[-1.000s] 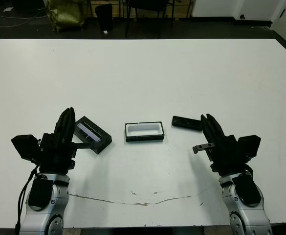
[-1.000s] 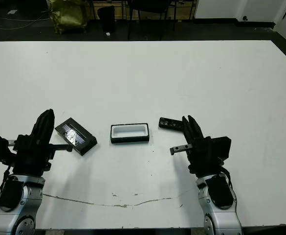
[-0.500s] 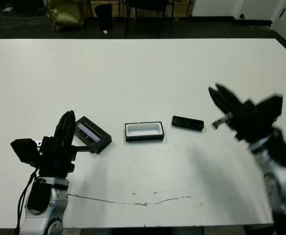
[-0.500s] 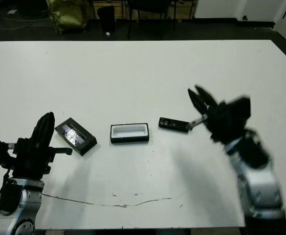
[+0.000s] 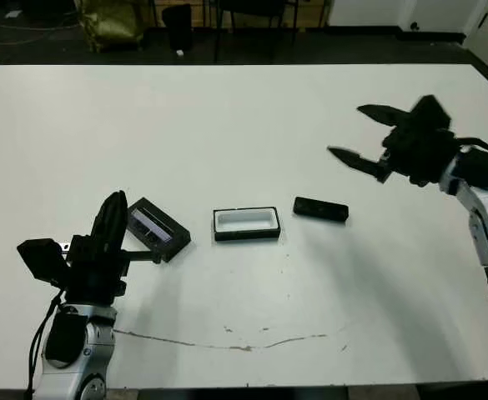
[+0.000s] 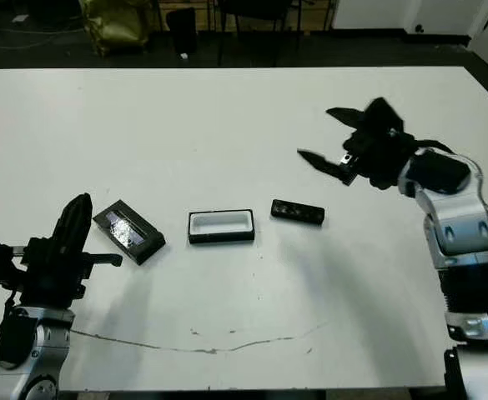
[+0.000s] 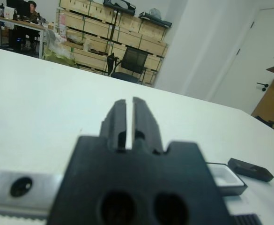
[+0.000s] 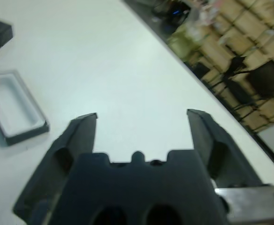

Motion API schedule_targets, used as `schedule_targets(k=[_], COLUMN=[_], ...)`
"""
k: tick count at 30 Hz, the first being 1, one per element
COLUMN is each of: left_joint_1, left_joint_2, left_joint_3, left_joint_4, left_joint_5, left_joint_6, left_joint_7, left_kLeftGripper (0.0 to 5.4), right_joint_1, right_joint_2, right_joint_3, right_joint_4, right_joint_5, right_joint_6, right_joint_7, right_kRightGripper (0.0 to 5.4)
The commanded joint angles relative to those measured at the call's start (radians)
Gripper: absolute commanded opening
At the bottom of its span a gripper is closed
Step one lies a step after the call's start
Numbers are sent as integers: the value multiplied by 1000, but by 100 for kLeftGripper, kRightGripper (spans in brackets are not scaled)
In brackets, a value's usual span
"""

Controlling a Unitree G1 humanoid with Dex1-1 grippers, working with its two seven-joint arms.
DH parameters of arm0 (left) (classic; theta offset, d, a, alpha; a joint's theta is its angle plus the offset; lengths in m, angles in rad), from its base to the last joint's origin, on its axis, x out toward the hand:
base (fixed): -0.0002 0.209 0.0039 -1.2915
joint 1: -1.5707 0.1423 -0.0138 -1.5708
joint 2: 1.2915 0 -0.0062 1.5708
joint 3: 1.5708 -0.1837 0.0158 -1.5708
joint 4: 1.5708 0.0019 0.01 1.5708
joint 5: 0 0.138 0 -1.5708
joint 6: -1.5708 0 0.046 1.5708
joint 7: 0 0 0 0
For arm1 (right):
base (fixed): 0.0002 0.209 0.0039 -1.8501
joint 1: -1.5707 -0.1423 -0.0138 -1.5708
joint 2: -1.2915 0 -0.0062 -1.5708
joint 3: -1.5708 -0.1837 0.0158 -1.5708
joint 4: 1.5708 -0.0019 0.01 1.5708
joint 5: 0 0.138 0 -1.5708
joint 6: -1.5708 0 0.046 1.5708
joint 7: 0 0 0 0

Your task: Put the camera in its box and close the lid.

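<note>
Two grippers are working over the white bench [image 5: 244,125]: left gripper [image 5: 114,208], jaws closed, is resting at 8 o'clock beside the lid [image 5: 158,229]; box [image 5: 245,223] is lying centrally, camera [image 5: 320,209] just beside at 3 o'clock; right gripper [image 5: 362,137], jaws spread empty, is hovering farther at 2 o'clock.

Right gripper [image 5: 354,135] raised high, fingers spread wide, pointing toward the robot's left — left gripper [image 5: 113,218] low by the near edge, fingers pressed together.

Storeroom/lab, stacked cardboard boxes [image 7: 87,28], office chair [image 7: 133,61], desk w/ monitor [image 7: 15,21]
</note>
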Motion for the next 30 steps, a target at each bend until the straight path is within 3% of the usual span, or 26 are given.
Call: schedule_targets(k=[1,3,11,21,30], left_joint_1=[15,16,15,20,25], left_joint_2=[8,9,13,16,15], left_joint_3=[5,4,5,2,-7], left_joint_4=[18,17,27,18,8], left_joint_5=[8,12,2,10,31], left_joint_6=[13,15,8,26,37], left_joint_7=[3,5,-14,-11,-1], left_kLeftGripper=[0,0,0,0,0], right_joint_1=[-60,-96,-225,-278,-274], right_joint_2=[-27,-35,-4,40,60], right_joint_3=[54,83,143,139,153], right_joint_4=[91,138,397,597,667], right_joint_5=[-38,-67,-114,-139,-177], right_joint_6=[-17,-42,-141,-200,-291], right_joint_7=[102,154,336,389,407], right_kRightGripper=[502,539,539,539,539])
